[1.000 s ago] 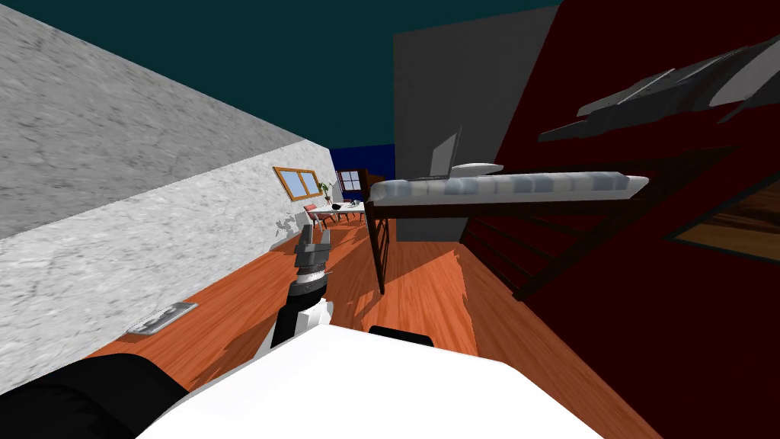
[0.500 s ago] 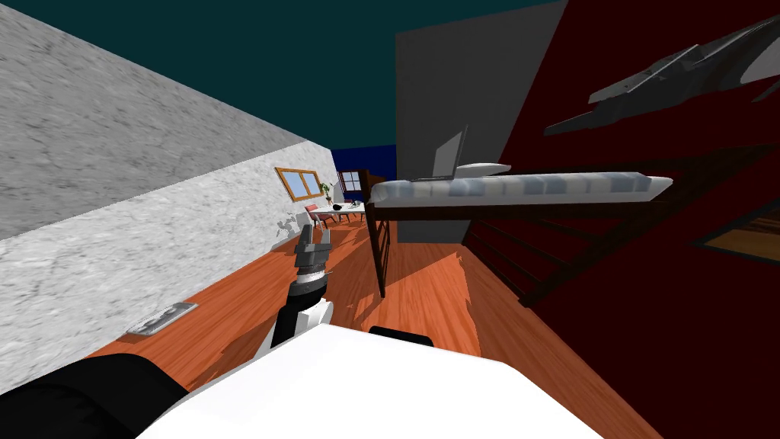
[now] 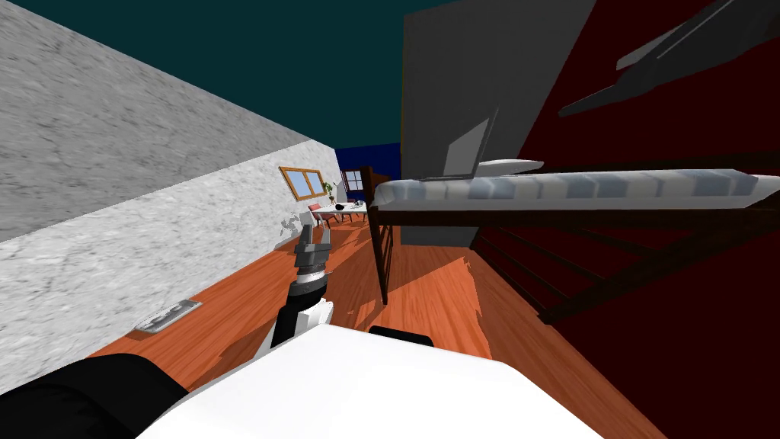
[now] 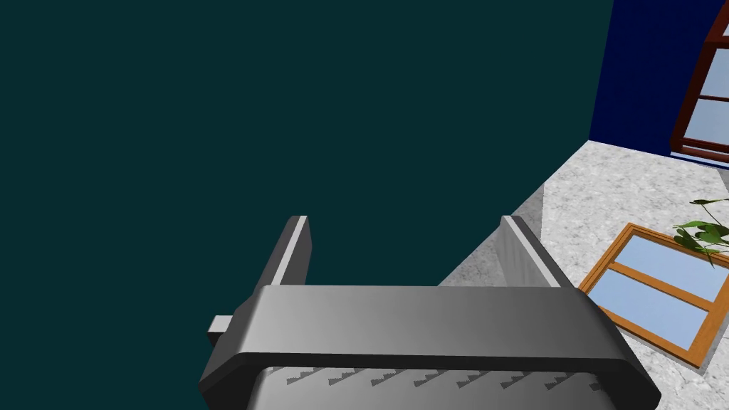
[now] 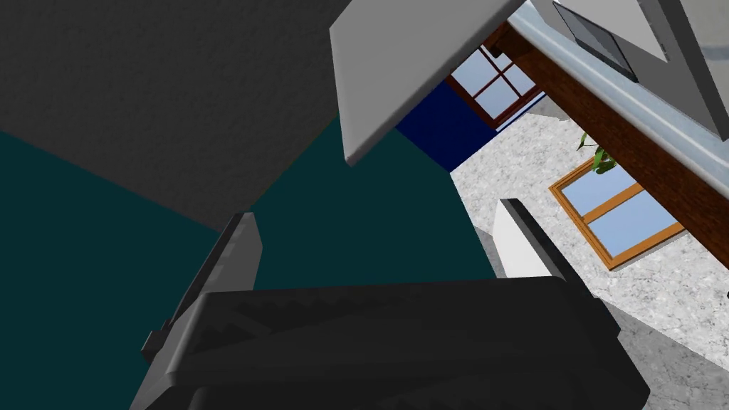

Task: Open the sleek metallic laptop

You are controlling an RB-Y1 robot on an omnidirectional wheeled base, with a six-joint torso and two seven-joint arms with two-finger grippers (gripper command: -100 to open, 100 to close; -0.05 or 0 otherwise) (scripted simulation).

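A grey laptop [image 3: 466,149] stands on the bed's mattress [image 3: 579,187] with its lid raised and tilted back, beside a white pillow [image 3: 509,164]. In the right wrist view the laptop's lid [image 5: 406,64] hangs close ahead of my right gripper [image 5: 381,249], which is open and holds nothing. The head view shows my right arm [image 3: 670,53] reaching high over the bed, to the right of the laptop. My left gripper [image 3: 314,242] is held low in front of me, away from the bed, and its fingers [image 4: 295,245] stand open and empty.
The bed has a dark wooden frame with a post [image 3: 378,251] near me and slats beneath. A speckled grey wall [image 3: 114,229] runs along the left, with a floor vent [image 3: 169,316] at its foot. A far table with chairs [image 3: 335,209] stands down the wooden floor. To the right is a dark red wall.
The whole head view has shifted: the bed and laptop now look larger and nearer, so I have moved toward them. My right arm sits higher and further right in the picture.
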